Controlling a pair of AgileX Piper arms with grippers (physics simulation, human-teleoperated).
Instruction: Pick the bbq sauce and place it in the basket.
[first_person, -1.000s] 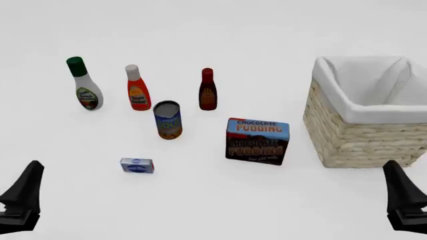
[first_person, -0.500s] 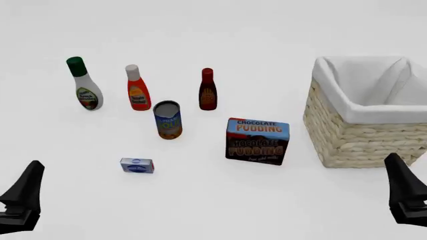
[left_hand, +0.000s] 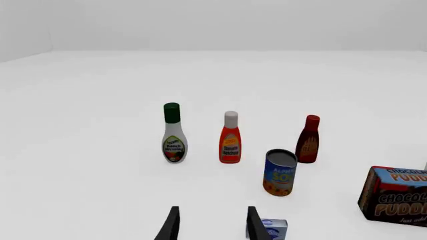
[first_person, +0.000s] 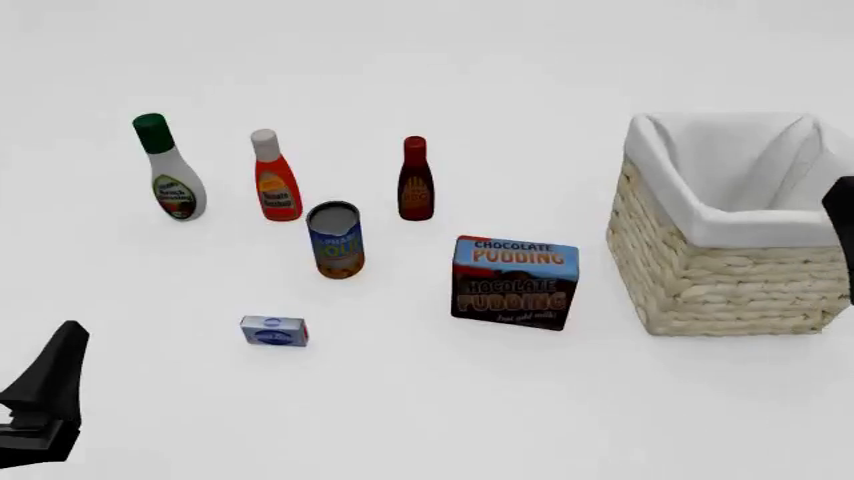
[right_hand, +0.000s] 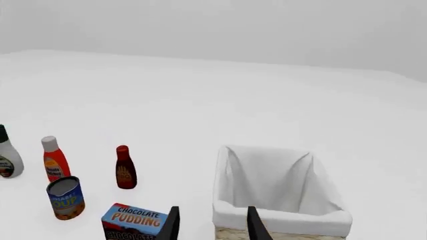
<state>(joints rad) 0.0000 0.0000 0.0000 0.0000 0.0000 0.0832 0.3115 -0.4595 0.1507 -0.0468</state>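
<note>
BBQ sauce: the small dark brown-red bottle with a red cap (first_person: 415, 180) stands upright on the white table (first_person: 441, 400), third in a far row of bottles, well apart from both arms; nothing touches it.
Basket: the pale wicker basket with white cloth lining (first_person: 721, 270) sits at the right side of the table, well right of the bbq sauce; only the lining shows inside it.
Left gripper: the left gripper (left_hand: 211, 225) shows two dark fingers set apart with only table between them, holding nothing; in the front view it sits low at the near left corner.
Right gripper: the right gripper (right_hand: 212, 224) also has its fingers spread and bare, aimed between the pudding box and the basket's near rim; in the front view only a dark sliver of that arm shows at the right edge, beside the basket.
Other bottles: a white dressing bottle with a green cap (first_person: 170, 170) stands furthest left, an orange-red bottle with a white cap (first_person: 275, 178) between it and the bbq sauce.
Soup can: a blue and orange can (first_person: 335, 240) stands upright just in front of the gap between the orange-red bottle and the bbq sauce.
Pudding box: the chocolate pudding box (first_person: 517, 282) stands between the can and the basket, nearer the arms.
Small carton: a little blue and white carton (first_person: 274, 331) lies nearest the left gripper, in front of the can.
</note>
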